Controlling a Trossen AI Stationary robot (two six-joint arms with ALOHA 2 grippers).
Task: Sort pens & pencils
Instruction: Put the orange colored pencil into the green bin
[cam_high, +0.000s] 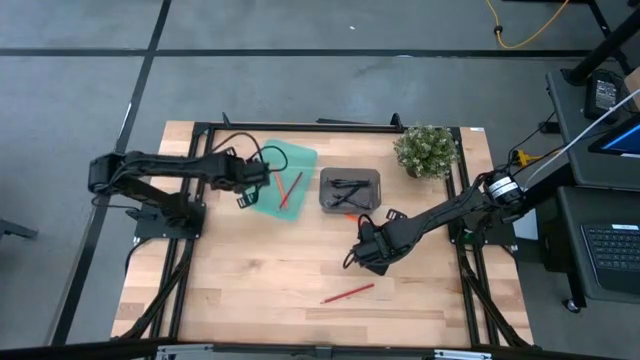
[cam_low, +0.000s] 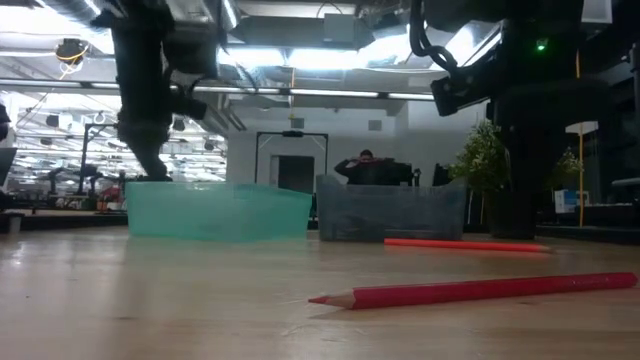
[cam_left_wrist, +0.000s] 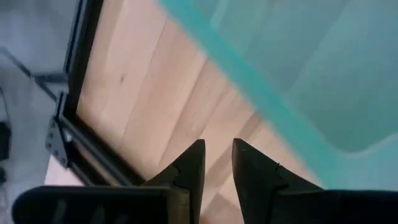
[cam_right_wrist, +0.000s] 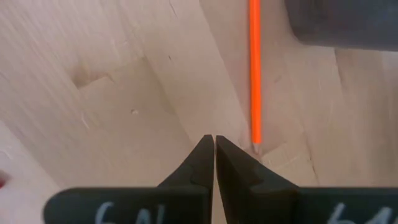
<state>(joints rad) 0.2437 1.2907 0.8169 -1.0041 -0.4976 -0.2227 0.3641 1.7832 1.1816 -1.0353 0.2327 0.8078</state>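
Looking from the near edge of the worktop (cam_high: 250, 290), I see a red pencil (cam_high: 348, 293) lying loose, its long axis running roughly across the worktop, tilted a little. Behind it hangs my right hand (cam_high: 368, 256), fingers pressed together and empty in its wrist view. An orange pencil (cam_right_wrist: 254, 68) lies just beside those closed fingertips, its sharpened tip nearest the hand and its shaft running straight away toward the grey tray (cam_high: 350, 190). That is the relation I judge the next pick turns on: the right hand is much the nearer one, the orange pencil sits slightly to one side of it, so the hand must open and shift sideways to straddle the shaft across its axis. Farther back, the grey tray holds several black pens (cam_high: 348, 186), and the teal tray (cam_high: 290, 158) holds a red pencil (cam_high: 290, 189). My left hand (cam_high: 243, 199) hovers at the teal tray's outer edge, narrowly open and carrying nothing.
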